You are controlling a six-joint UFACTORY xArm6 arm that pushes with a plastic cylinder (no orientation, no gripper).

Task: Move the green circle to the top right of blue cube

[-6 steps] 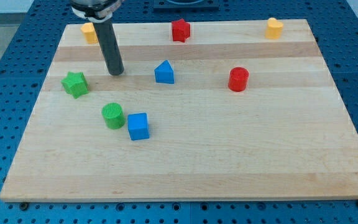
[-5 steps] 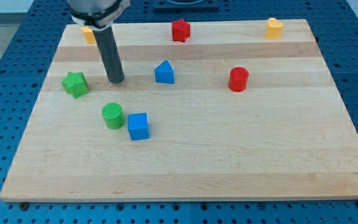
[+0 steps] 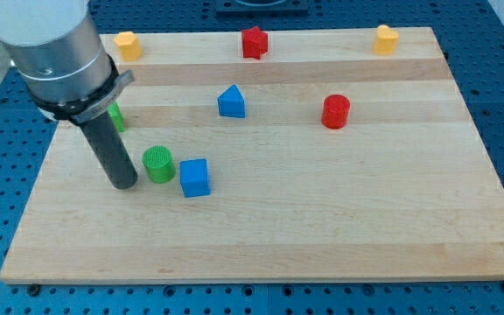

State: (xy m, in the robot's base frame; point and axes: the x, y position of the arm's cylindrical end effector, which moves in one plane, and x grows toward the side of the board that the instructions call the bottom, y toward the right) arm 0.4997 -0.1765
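Observation:
The green circle (image 3: pixel 158 164) sits on the wooden board (image 3: pixel 322 210), left of centre. The blue cube (image 3: pixel 194 178) lies just to its lower right, almost touching it. My tip (image 3: pixel 123 184) rests on the board just left of the green circle, a small gap apart. The rod rises up and to the left from there.
A blue house-shaped block (image 3: pixel 231 101) and a red cylinder (image 3: pixel 335 112) lie mid-board. A red star (image 3: pixel 254 42) and two yellow blocks (image 3: pixel 127 45) (image 3: pixel 386 38) line the top edge. A green star (image 3: pixel 115 115) is mostly hidden behind the arm.
My tip moved from above the green circle, near the green star, down and left to the circle's left side. The arm now hides most of the green star. No block moved.

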